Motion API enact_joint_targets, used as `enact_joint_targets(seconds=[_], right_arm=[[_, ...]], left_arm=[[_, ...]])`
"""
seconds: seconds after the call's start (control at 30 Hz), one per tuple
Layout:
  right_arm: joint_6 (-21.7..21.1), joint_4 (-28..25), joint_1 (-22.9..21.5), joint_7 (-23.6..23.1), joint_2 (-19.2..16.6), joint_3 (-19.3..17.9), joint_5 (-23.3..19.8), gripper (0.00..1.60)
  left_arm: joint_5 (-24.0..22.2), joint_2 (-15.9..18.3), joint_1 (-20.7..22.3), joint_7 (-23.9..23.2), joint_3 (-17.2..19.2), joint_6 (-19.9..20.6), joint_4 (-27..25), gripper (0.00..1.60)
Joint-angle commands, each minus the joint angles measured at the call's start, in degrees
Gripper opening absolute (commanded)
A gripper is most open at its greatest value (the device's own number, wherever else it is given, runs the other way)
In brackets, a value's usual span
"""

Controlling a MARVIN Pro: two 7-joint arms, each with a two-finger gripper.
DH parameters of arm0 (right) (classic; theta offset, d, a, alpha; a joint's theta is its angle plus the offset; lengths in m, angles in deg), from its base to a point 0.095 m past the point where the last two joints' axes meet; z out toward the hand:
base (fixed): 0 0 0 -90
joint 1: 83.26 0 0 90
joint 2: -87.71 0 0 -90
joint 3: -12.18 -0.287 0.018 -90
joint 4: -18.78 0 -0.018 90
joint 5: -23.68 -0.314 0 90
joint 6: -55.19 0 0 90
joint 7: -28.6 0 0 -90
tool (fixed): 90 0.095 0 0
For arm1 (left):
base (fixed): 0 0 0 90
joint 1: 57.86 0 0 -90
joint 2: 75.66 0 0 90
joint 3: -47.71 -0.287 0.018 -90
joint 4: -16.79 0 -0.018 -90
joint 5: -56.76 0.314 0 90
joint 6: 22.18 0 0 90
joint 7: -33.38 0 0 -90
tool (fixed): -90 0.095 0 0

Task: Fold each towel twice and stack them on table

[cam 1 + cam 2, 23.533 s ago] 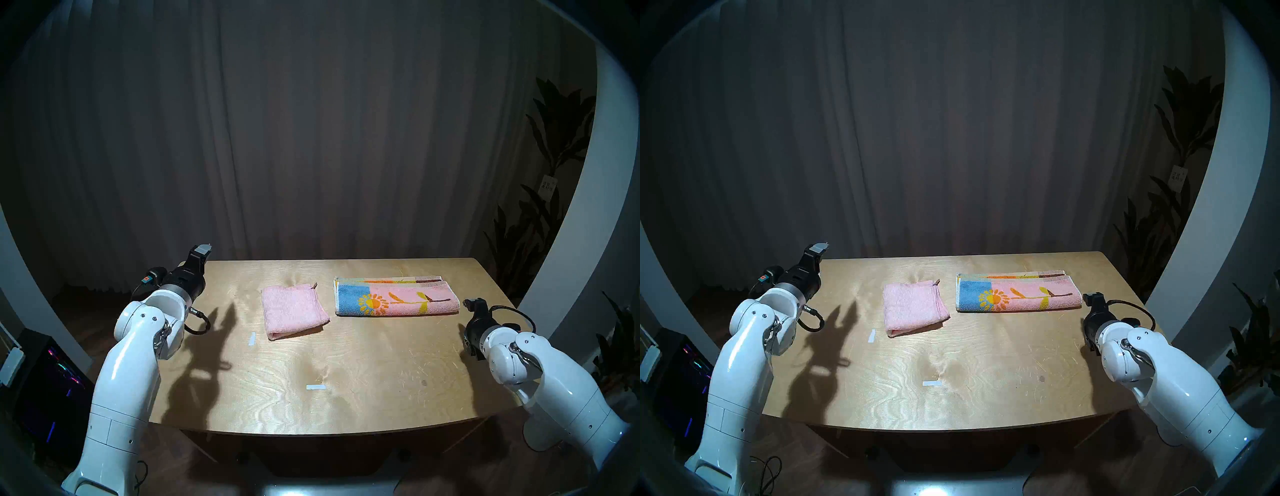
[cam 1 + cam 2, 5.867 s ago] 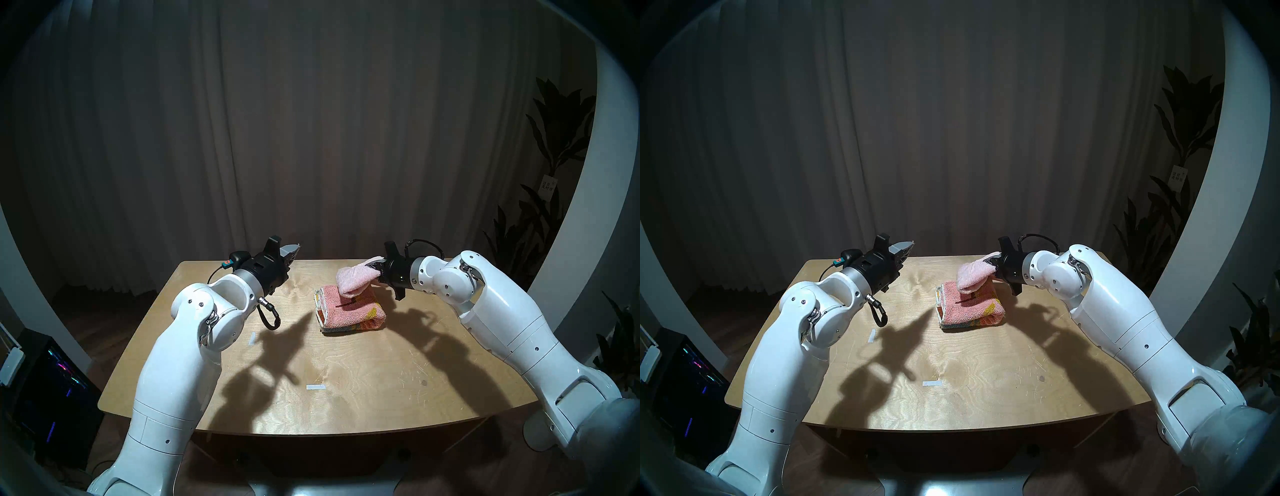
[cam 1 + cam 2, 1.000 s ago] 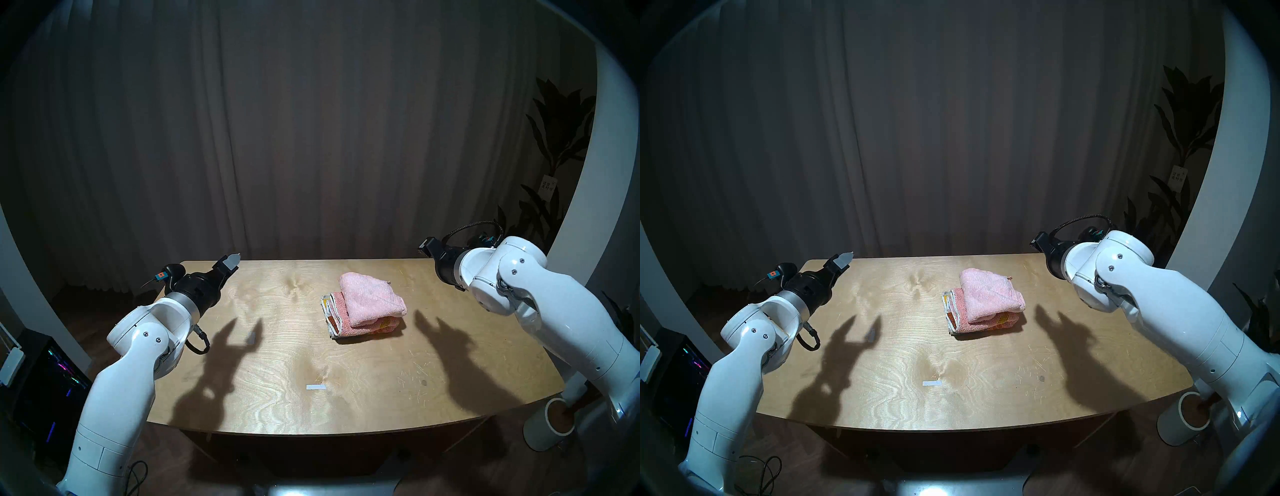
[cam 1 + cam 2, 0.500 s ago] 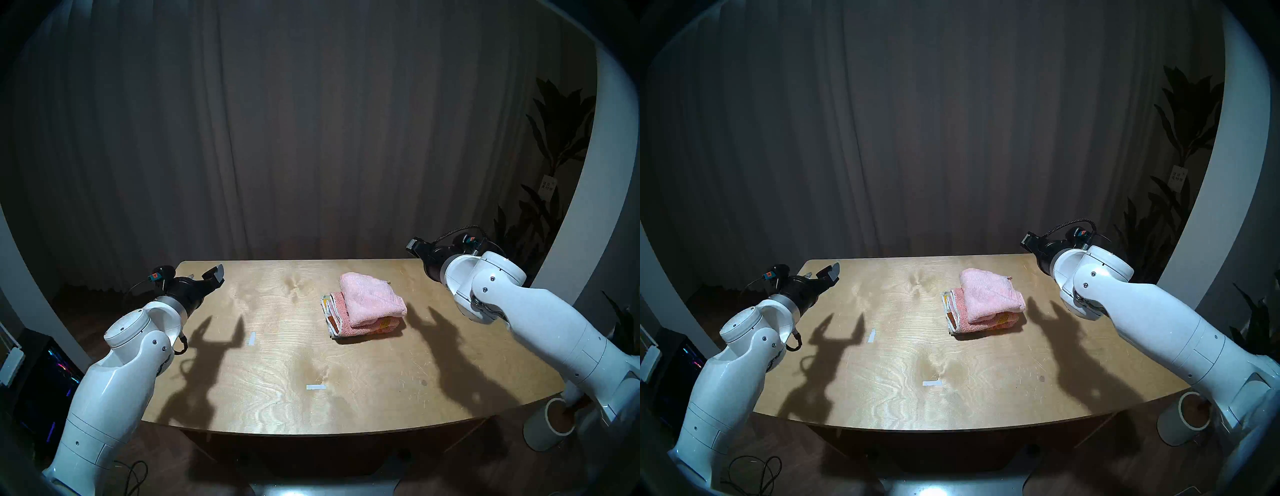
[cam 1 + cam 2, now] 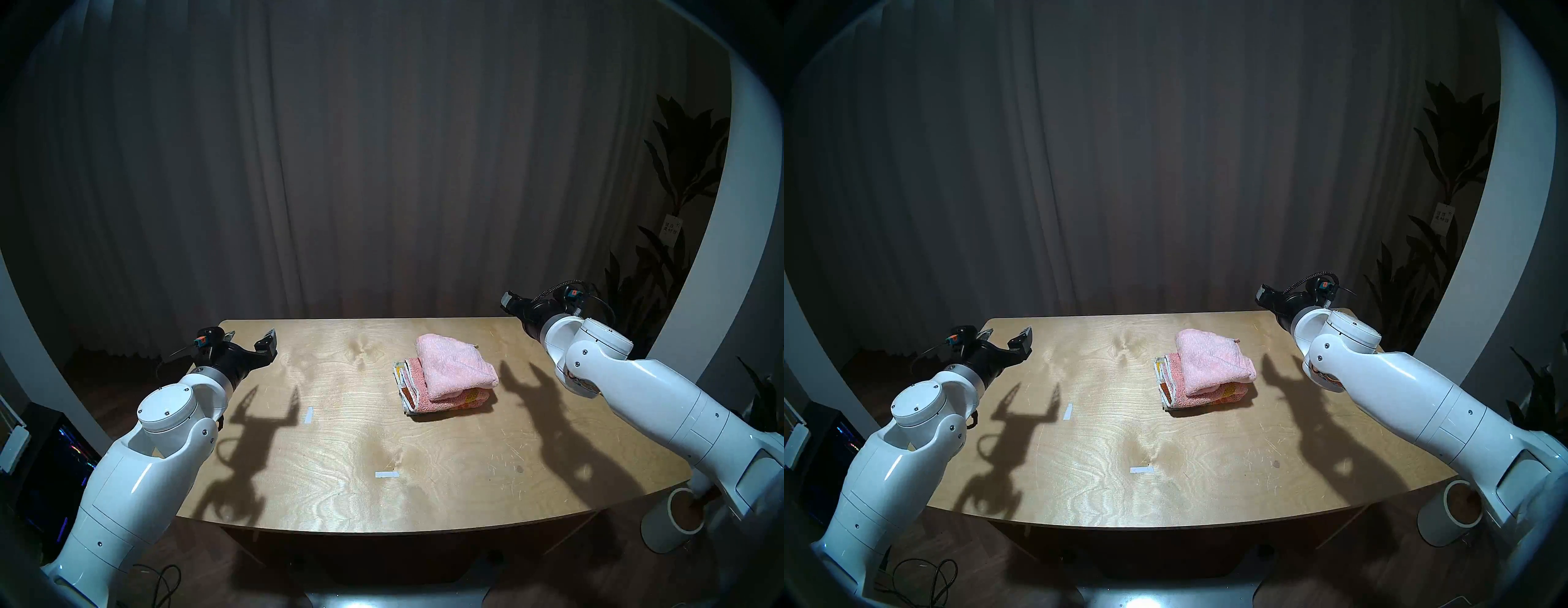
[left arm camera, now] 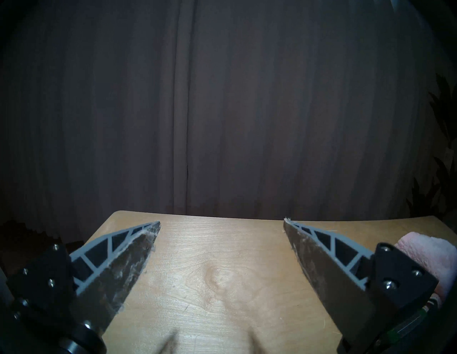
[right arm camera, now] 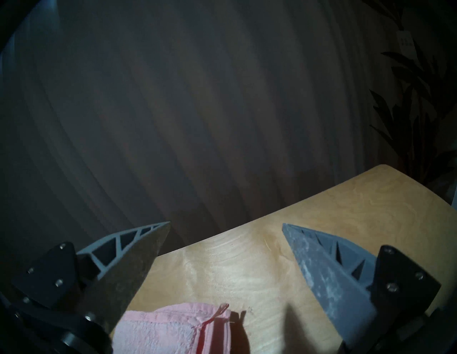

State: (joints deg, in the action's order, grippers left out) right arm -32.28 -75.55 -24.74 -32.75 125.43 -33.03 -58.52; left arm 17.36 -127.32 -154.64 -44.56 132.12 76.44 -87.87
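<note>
Folded pale pink terry towel [image 5: 457,372] tops the folded patterned pink-orange towel [image 5: 424,397] right of centre on the light plywood table [image 5: 382,501]. The left gripper [image 5: 250,337], near the far-left corner, and the right gripper [image 7: 226,226], near the far-right corner, are both spread and empty, well apart from the stack.

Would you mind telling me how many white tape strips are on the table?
2: one tape strip toward the table's left side, the other near the front middle. More could lie hidden beneath the towels.

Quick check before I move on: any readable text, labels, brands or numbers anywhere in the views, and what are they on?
None can be read.
White tag hanging on the plant: dark marks, too small and blurred to read.
White tape strips on the table: blank.
Pale pink towel and the patterned towel under it: no lettering visible.
</note>
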Motion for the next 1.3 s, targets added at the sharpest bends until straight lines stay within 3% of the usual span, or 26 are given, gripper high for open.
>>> enact_joint_targets(seconds=[0.0,0.1,0.37,0.53,0.7,0.77,0.9,1.0,1.07,1.13,1.17,1.27], right_arm=[[1.7,2.8,-3.7,-7.1,1.6,0.8,5.6,1.6],[2.0,3.4,-4.0,-8.4,2.0,1.6,7.0,1.6],[5.0,7.6,-5.6,-18.0,2.3,5.1,14.6,1.6],[7.1,9.6,-6.1,-21.2,2.2,5.5,16.3,1.6],[8.6,10.7,-6.1,-28.5,0.8,5.3,15.1,1.6],[9.3,10.9,-5.8,-29.4,0.7,5.0,14.2,1.6],[9.5,11.6,-4.5,-32.6,0.5,3.7,11.0,1.6],[9.3,10.7,-2.4,-30.4,0.2,2.6,7.3,1.6],[8.8,10.0,-1.0,-28.0,0.0,2.0,4.4,1.6],[9.0,8.5,0.7,-26.5,-0.5,1.5,1.8,1.6],[8.5,8.1,1.0,-25.3,-0.8,1.7,1.7,1.6],[9.0,6.9,1.9,-24.0,-1.3,1.7,0.5,1.6]], left_arm=[[5.7,1.0,2.5,1.2,-0.9,-3.6,1.2,1.6],[7.3,1.2,2.8,1.6,-1.5,-4.3,2.0,1.6],[14.5,0.7,4.9,3.8,-4.2,-9.6,6.2,1.6],[16.7,0.1,5.8,4.9,-4.9,-12.4,8.0,1.6],[20.2,-1.0,7.7,6.4,-6.2,-17.5,11.5,1.6],[21.0,-1.2,8.2,6.6,-6.4,-18.8,12.3,1.6],[20.1,-1.9,8.7,6.0,-6.3,-21.1,13.2,1.6],[18.6,-0.9,8.1,3.2,-6.0,-24.4,13.4,1.6],[17.6,-1.0,7.5,3.1,-5.6,-24.4,12.9,1.6],[14.9,-0.2,6.9,0.0,-5.1,-25.1,12.9,1.6],[12.9,0.9,6.4,-2.1,-5.3,-25.1,12.5,1.6],[12.5,1.9,5.6,-4.0,-4.9,-25.2,12.2,1.6]])
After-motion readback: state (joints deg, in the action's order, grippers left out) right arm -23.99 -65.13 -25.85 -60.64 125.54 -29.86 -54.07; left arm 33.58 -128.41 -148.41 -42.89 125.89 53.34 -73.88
